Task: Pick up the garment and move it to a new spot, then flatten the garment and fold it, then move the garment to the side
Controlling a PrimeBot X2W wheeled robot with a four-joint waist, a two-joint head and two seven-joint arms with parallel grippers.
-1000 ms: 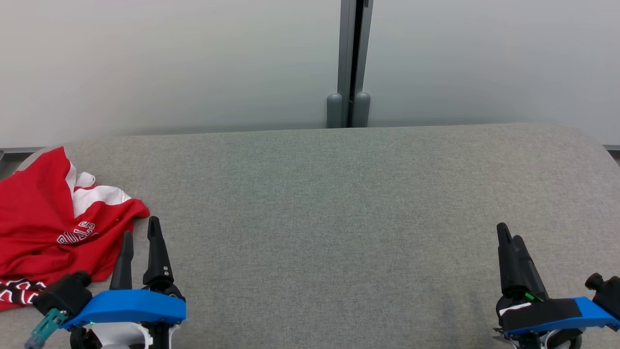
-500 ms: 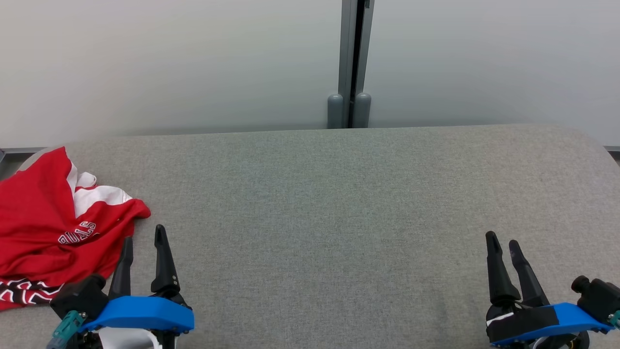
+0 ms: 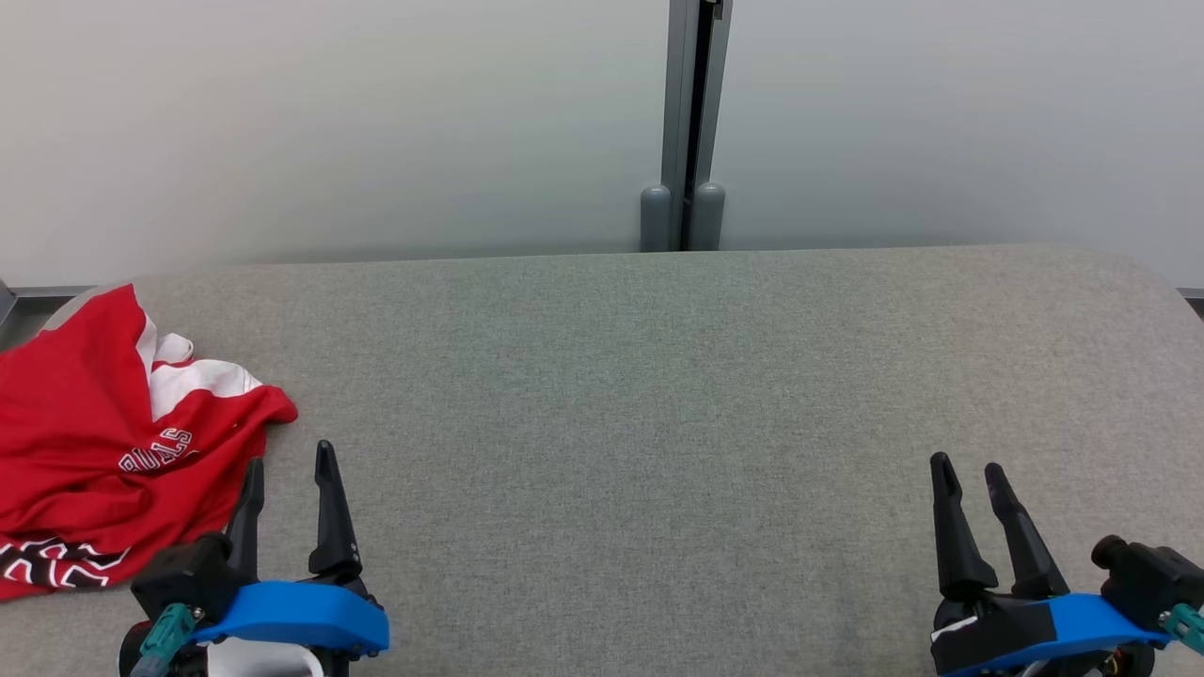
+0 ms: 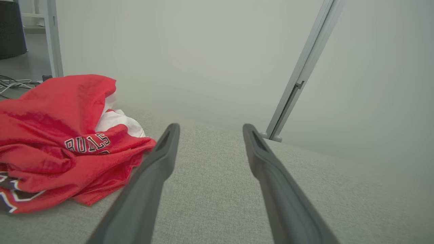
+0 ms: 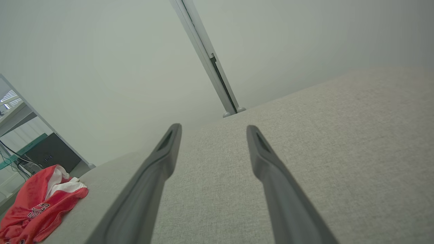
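Note:
The garment (image 3: 103, 442) is a red and white jersey with lettering, lying crumpled at the far left of the grey table (image 3: 640, 395). In the left wrist view the garment (image 4: 64, 142) lies just left of my fingers, and in the right wrist view the garment (image 5: 37, 206) is small at the lower left. My left gripper (image 3: 288, 463) hangs open at the lower left, right beside the garment's edge, holding nothing. At the lower right my right gripper (image 3: 965, 470) is open too, over bare table, far from the garment.
A pale wall with a grey vertical post (image 3: 689, 122) runs behind the table's far edge. The table's rounded corners show at left and right. Cables and a dark cabinet (image 5: 51, 152) stand beyond the table's left end.
Both grippers have drawn back toward the bottom of the head view. The left one shifted slightly right, the right one slightly left and turned so its two fingers show apart. The garment has not moved.

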